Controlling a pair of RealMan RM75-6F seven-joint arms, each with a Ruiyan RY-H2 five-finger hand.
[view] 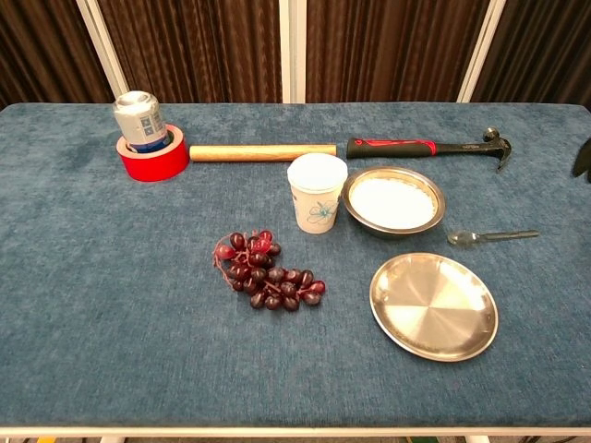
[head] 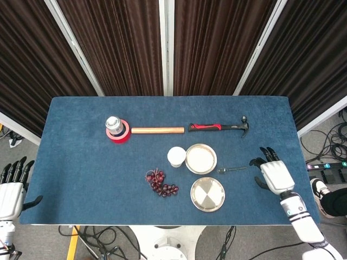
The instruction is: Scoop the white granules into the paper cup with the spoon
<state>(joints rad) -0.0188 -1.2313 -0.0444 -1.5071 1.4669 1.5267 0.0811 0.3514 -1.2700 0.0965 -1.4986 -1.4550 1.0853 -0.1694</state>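
The right hand (head: 276, 176) hovers over the table's (head: 81, 162) right edge, near the front, fingers spread and holding nothing; in the chest view only a dark fingertip sliver shows at the right border; the left hand (head: 12, 189) hangs off the table's front-left corner, partly cut by the frame, fingers apart and empty; the front strip of the table and its front-left area lie bare blue cloth.

Nearest the front edge sits an empty steel plate (view: 434, 305); left of it lies a bunch of dark grapes (view: 268, 275); just behind the plate, towards the right edge, the spoon (view: 489, 236) lies flat, bowl to the left, small and dim from the head view; behind that a steel bowl of white granules (view: 393, 200) stands with the paper cup (view: 316, 191) just beside it on the left; the cup bears a faint blue flower print, no readable words.

Further back lie a wooden rod (view: 263, 152) and a red-and-black hammer (view: 429, 146) roughly in line; towards the back-left a can (view: 138, 120) stands inside a red tape roll (view: 152, 157); its label is too small to read.
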